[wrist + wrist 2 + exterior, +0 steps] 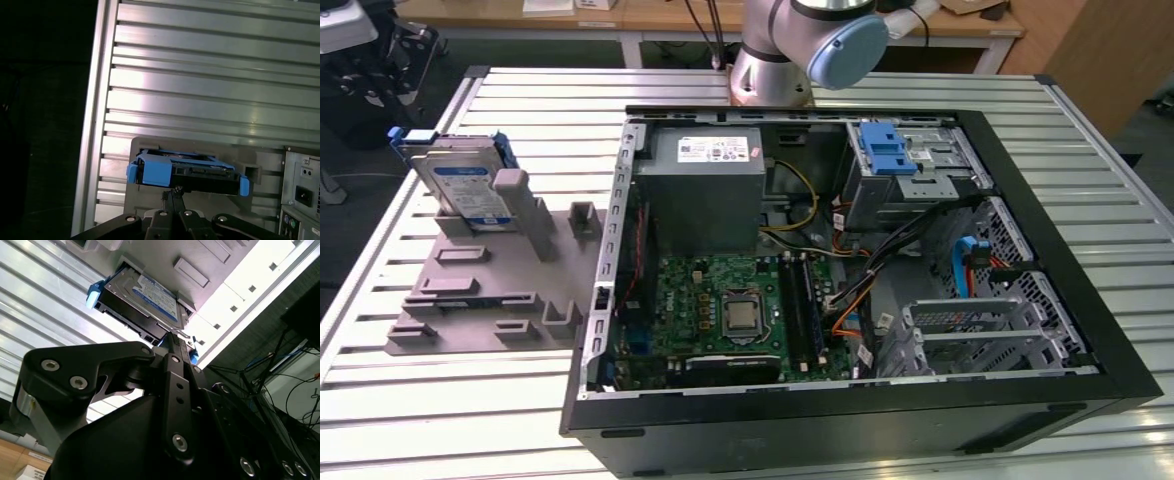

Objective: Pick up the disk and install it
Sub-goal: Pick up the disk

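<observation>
At the exterior view's left, the flat silver hard drive with a white-and-blue label in a blue plastic carrier, the disk, stands on edge in a grey plastic holder on the slatted aluminium bench. In both wrist views the arm's black jaws are drawn together on nothing, pointing at the disk without touching it. To the right lies the open black computer case, holding a grey power-supply box, a green motherboard and a grey metal drive cage.
</observation>
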`<state>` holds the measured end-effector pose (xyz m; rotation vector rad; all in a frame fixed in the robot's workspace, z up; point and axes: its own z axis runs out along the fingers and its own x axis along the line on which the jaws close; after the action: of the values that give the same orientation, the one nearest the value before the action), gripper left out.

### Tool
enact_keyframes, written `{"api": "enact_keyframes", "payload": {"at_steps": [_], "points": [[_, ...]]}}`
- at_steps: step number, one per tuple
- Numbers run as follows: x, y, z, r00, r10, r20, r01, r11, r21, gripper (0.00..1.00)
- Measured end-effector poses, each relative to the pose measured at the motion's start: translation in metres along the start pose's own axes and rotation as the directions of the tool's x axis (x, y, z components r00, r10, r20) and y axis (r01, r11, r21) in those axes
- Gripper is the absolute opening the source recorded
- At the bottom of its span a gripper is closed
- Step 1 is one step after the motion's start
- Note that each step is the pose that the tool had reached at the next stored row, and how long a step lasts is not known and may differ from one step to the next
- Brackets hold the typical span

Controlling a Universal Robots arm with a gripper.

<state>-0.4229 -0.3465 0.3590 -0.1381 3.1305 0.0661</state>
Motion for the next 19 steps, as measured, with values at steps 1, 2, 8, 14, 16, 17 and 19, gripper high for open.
{"api": "enact_keyframes", "payload": {"at_steps": [1, 2, 8, 14, 16, 17, 19], "points": [[0.0, 0.0, 0.0, 1.0, -0.003, -0.0001, 0.003, 1.0, 0.0, 0.11], [0.0, 0.0, 0.0, 1.0, -0.008, -0.0003, 0.008, 1.0, -0.0001, 0.11], [0.0, 0.0, 0.0, 0.999, -0.044, -0.0018, 0.044, 0.9991, -0.0004, 0.11], [0.0, 0.0, 0.0, 0.9984, -0.057, -0.0024, 0.057, 0.9984, -0.0006, 0.11], [0.0, 0.0, 0.0, 0.9984, -0.057, -0.0024, 0.057, 0.9984, -0.0006, 0.11], [0.0, 0.0, 0.0, 0.9984, -0.057, -0.0024, 0.057, 0.9984, -0.0006, 0.11], [0.0, 0.0, 0.0, 0.9984, -0.057, -0.0024, 0.057, 0.9984, -0.0006, 0.11]]}}
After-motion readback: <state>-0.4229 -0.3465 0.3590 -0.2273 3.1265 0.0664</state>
